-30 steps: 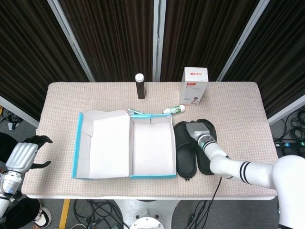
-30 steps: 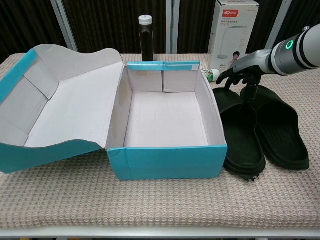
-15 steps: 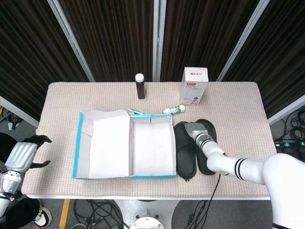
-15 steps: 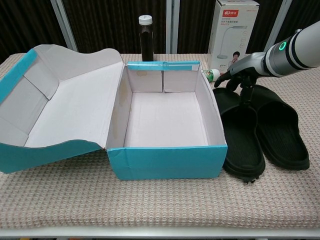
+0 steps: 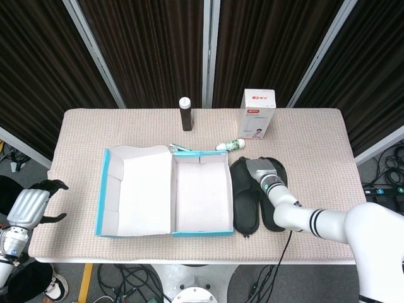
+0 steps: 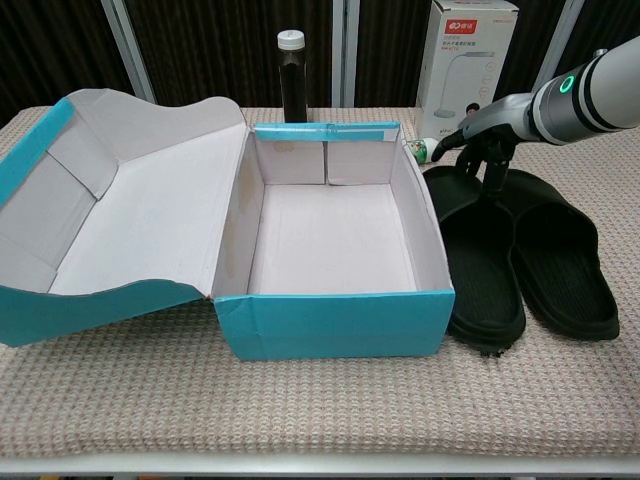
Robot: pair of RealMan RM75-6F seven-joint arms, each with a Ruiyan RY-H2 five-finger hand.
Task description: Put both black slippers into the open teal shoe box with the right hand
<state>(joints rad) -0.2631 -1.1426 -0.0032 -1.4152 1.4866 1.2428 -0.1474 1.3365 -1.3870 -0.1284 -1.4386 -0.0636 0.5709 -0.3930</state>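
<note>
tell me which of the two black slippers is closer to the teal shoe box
The left slipper, lying right beside the shoe box wall. The other slipper lies on its far side, further from the box. The right hand hovers over their strap ends.

Matt black rubbery slippers (image 6: 525,265), teal cardboard shoe box (image 6: 330,325) with plain white inside, coarse woven beige tablecloth (image 6: 300,420).

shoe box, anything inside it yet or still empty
Empty. The shoe box shows only its bare white floor; both slippers lie on the table beside it.
</note>
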